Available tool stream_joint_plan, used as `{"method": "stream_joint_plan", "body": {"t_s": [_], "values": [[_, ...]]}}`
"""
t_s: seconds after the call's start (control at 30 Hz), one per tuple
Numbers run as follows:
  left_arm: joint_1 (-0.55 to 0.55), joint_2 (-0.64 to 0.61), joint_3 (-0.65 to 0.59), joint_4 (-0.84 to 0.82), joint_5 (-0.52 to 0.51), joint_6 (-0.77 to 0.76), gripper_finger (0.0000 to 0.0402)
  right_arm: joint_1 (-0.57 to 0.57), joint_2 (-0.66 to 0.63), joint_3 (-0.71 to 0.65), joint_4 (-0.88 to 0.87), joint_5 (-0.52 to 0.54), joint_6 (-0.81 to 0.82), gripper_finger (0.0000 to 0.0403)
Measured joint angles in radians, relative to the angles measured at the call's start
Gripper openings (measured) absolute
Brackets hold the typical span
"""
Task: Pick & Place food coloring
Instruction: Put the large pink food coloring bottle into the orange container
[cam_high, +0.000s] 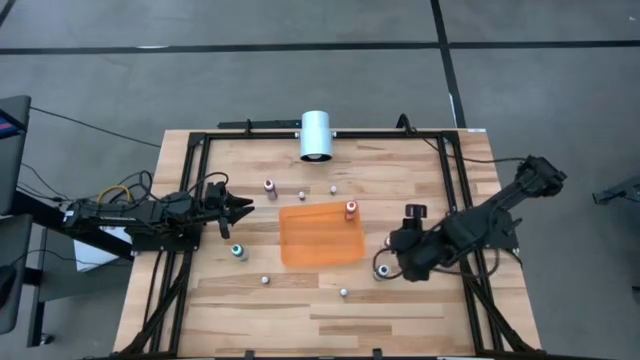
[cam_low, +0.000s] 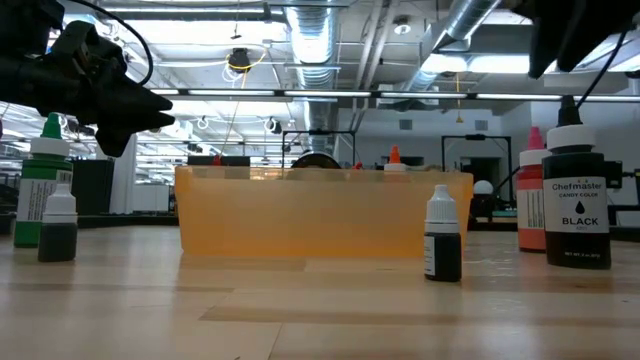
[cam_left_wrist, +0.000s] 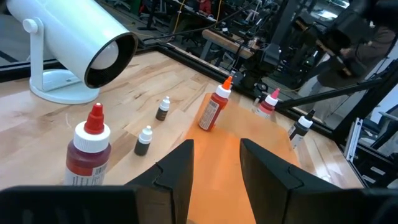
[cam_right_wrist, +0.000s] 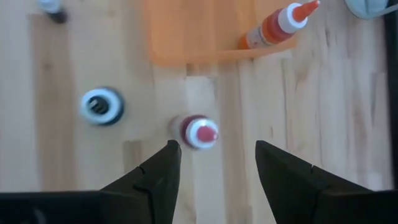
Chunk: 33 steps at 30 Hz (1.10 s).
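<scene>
The food coloring bottles stand scattered on the wooden table. An orange-topped bottle (cam_high: 351, 209) stands upright in the far right corner of the flat orange tray (cam_high: 320, 240). Right of the tray stand a red-topped bottle (cam_right_wrist: 200, 132) and a black bottle (cam_high: 381, 270). My right gripper (cam_right_wrist: 217, 149) hangs open above the red-topped bottle, pointing steeply down, touching nothing. Left of the tray, my left gripper (cam_high: 240, 208) is level and open, with nothing between its fingers. A red-topped bottle (cam_high: 270, 186) stands beyond it and a green-topped bottle (cam_high: 238, 251) nearer.
A big white cylinder (cam_high: 316, 135) lies at the table's far edge. Small bottles stand at the far side (cam_high: 301, 194), (cam_high: 333, 188) and the near side (cam_high: 265, 281), (cam_high: 344, 292). A black frame (cam_high: 205, 135) runs around the table.
</scene>
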Motion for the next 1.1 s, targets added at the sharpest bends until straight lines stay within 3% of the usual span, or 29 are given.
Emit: {"method": "stream_joint_plan", "body": {"t_s": [0.13,0.37,0.6,0.83,1.1], "values": [[0.000,0.000,0.000,0.000,0.000,0.000,0.0122,-0.022,0.058,0.000,0.012,0.055,-0.001,0.0192],[0.000,0.000,0.000,-0.003,0.026,0.000,0.0122,-0.041,0.082,0.000,0.040,0.031,0.047,0.0177],[0.000,0.000,0.000,-0.003,0.026,0.000,0.0122,-0.028,0.025,0.000,0.045,-0.092,0.126,0.0153],[0.000,0.000,0.000,-0.003,0.026,0.000,0.0122,-0.038,-0.016,-0.001,0.004,-0.106,0.192,0.0122],[0.000,0.000,0.000,-0.003,0.030,0.000,0.0122,-0.065,-0.166,-0.176,0.079,-0.116,0.318,0.0096]]}}
